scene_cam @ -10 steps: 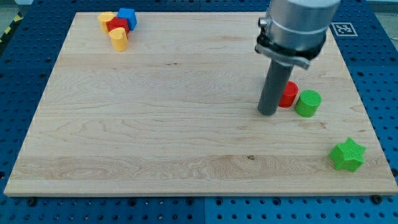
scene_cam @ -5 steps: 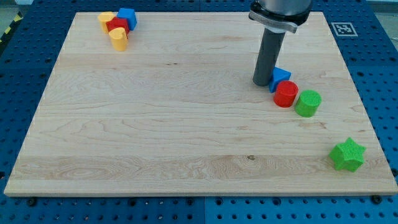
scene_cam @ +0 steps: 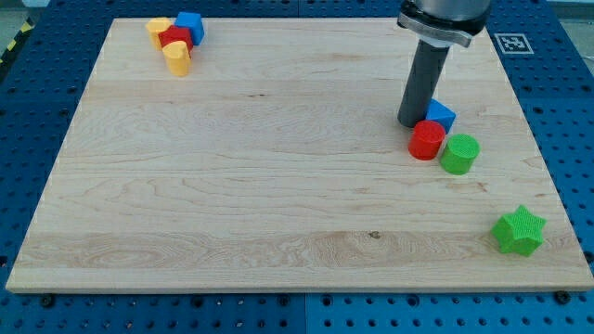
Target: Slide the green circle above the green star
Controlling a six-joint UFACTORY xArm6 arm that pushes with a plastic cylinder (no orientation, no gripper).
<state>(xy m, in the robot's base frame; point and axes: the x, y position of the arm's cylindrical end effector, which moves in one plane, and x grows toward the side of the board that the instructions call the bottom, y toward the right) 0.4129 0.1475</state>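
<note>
My tip (scene_cam: 412, 124) sits on the board just above and to the view's left of the red cylinder (scene_cam: 427, 140), with the blue block (scene_cam: 440, 116) tucked right beside the rod on its right, looks like touching or near enough. It's a bare rod, nothing to open or close, and it's carrying nothing, not in contact with the target. The green circle (scene_cam: 459, 153) is right there, pressed against the red cylinder's right side, on the right part of the wooden board (scene_cam: 241, 186). The green star (scene_cam: 519, 231) waits well apart, down near the bottom right corner. So I reckon I'm in the approach step, working round this little cluster to get a clean line on the green one. Next I want the tip on the green circle's left side, which is awkward with red sitting exactly there, so probably come in from the upper left and nudge it rightward until it stands over the star. Up in the far top-left corner, the yellow, red and blue blocks (scene_cam: 174, 39) are out of play.
</note>
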